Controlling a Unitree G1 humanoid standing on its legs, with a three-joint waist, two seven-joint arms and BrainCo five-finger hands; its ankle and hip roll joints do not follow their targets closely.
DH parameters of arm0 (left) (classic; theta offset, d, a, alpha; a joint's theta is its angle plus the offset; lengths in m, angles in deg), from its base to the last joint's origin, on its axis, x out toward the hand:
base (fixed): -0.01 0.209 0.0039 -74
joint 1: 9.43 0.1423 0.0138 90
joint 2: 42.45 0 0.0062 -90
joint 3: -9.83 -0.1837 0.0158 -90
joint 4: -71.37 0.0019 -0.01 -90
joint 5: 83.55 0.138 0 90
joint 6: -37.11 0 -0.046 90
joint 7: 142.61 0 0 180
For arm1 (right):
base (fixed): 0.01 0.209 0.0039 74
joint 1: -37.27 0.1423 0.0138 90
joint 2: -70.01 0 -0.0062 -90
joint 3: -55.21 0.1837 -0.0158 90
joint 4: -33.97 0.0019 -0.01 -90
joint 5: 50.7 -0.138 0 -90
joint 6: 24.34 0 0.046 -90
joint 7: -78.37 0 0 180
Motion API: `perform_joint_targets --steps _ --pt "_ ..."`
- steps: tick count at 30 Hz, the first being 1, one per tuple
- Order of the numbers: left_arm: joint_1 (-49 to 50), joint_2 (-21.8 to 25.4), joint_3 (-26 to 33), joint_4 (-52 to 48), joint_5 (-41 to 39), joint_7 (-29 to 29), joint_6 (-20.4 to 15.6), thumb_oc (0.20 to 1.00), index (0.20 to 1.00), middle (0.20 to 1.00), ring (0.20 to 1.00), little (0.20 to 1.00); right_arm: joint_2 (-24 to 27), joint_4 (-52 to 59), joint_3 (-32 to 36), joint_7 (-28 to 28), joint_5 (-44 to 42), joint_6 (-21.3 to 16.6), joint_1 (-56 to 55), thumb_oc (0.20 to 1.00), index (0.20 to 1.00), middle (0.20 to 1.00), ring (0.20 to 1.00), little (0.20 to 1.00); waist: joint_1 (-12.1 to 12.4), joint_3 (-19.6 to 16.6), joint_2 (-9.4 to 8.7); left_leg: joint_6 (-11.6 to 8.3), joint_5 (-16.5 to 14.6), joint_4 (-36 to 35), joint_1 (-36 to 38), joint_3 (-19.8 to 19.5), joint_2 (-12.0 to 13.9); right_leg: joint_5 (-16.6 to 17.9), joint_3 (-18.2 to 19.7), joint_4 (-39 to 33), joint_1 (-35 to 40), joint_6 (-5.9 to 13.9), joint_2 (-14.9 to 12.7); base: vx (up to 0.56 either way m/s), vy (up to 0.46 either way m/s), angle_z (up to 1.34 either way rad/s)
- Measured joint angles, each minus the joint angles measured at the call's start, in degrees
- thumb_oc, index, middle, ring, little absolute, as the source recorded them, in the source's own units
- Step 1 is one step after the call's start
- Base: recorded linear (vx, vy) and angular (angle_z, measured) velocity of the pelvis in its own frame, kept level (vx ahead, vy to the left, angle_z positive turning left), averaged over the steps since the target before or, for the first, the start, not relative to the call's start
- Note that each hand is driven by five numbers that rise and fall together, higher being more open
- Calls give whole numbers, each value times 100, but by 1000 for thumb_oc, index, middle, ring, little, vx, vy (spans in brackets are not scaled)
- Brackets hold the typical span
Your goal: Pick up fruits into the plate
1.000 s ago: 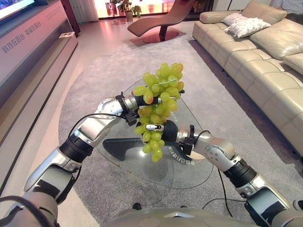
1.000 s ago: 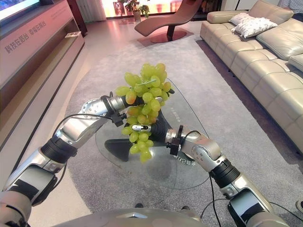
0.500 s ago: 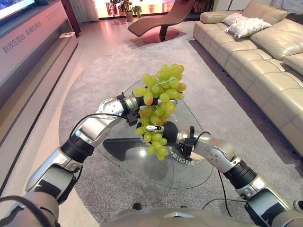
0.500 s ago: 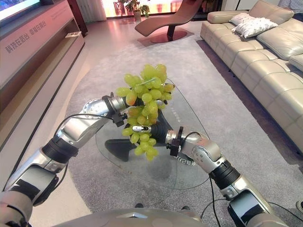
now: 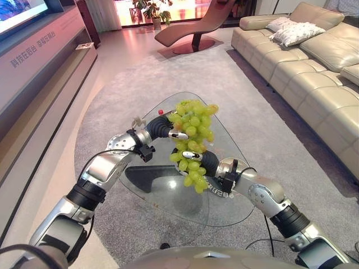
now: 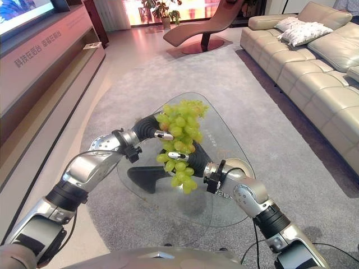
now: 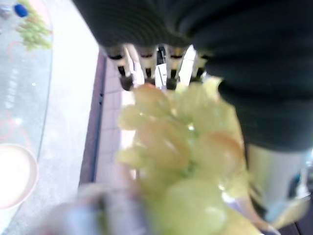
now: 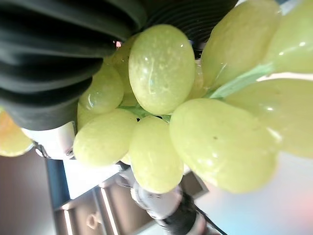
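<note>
A large bunch of green grapes (image 5: 192, 133) hangs above the glass table (image 5: 168, 193), held by my right hand alone. My left hand (image 5: 161, 127) is open at the upper left of the bunch, one silver finger laid across the grapes. My right hand (image 5: 205, 163) holds the lower part from the right, and grapes (image 8: 161, 68) press against its palm. In the left wrist view my fingers (image 7: 146, 68) are spread open behind the grapes (image 7: 186, 161). A pale round plate (image 6: 240, 166) lies on the glass beside my right forearm, and the plate (image 7: 14, 174) also appears past the left hand.
The glass table has a dark base (image 5: 147, 175) beneath it and a small red thing (image 5: 161, 112) at its far edge. A beige sofa (image 5: 314, 73) runs along the right, a long low TV cabinet (image 5: 39, 73) along the left, and a lounge chair (image 5: 193, 28) stands far back.
Both hands have come down with the grape bunch, which now hangs lower and closer to the glass. The camera has also shifted.
</note>
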Motion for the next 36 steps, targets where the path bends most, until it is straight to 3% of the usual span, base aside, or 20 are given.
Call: perform_joint_targets --steps 10,17,21,25,26,27,30,35,36 --pt "1088 12 546 474 44 165 -4 1000 1000 1000 1000 1000 113 -364 927 212 8 -573 -641 200 200 200 200 200 43 8 -8 15 -15 -1 -13 -15 -4 -24 -26 -2 0 24 -9 14 0 1" --pt "1815 -63 938 1309 240 -152 -21 1000 1000 1000 1000 1000 212 -998 1476 449 379 -903 -1111 200 200 200 200 200 125 86 -38 -30 -59 -1 -125 -20 -3 -70 -26 -27 -109 86 -11 -11 -27 0" --pt "2238 -158 1031 2032 243 -515 -10 1000 1000 1000 1000 1000 328 -1313 1745 754 744 -1200 -1133 200 200 200 200 200 119 376 -36 58 22 1 -351 -23 -2 -53 -33 -27 -336 70 -11 -183 -78 1" --pt "2312 -394 1022 3147 241 -998 -147 1000 1000 1000 1000 1000 634 -1720 1815 1037 908 -1482 -901 200 200 200 200 200 95 898 -6 17 200 33 -706 -101 -3 42 -126 -1 -659 0 -8 -153 -83 9" --pt "2294 -568 1038 3799 241 -1178 -437 1000 1000 1000 1000 1000 642 -2034 1838 1123 959 -1618 -720 200 200 200 200 200 106 1046 22 -24 247 36 -836 -105 1 41 -118 -18 -803 4 2 -158 -134 9" --pt "2195 -690 1047 4136 252 -1366 -497 1000 1000 1000 1000 1000 646 -2201 1866 1230 1035 -1682 -541 200 200 200 200 200 104 1242 52 -36 276 38 -889 -108 2 62 -125 -8 -851 13 10 -190 -131 0" --pt "2126 -863 1003 4659 262 -1647 -675 1000 1000 1000 1000 1000 715 -2485 1866 1480 1177 -1813 -57 200 200 200 200 200 109 1682 116 -81 377 123 -1245 -97 10 147 -130 3 -1165 -18 22 -210 -145 1" --pt "1365 -1061 987 5439 269 -2257 -887 1000 1000 1000 1000 1000 1002 -3875 1898 1982 1261 -2022 1666 200 200 200 200 200 156 2679 228 -116 416 470 -2009 -98 32 228 -67 294 -1931 -32 65 -131 -109 -7" --pt "1232 -1075 884 5521 283 -2411 -887 1000 1000 1000 1000 1000 1033 -4076 1896 2119 1325 -2038 1845 200 200 200 200 200 201 2725 237 -127 441 471 -2172 -81 33 236 -30 359 -2141 -46 68 -50 -65 -15"
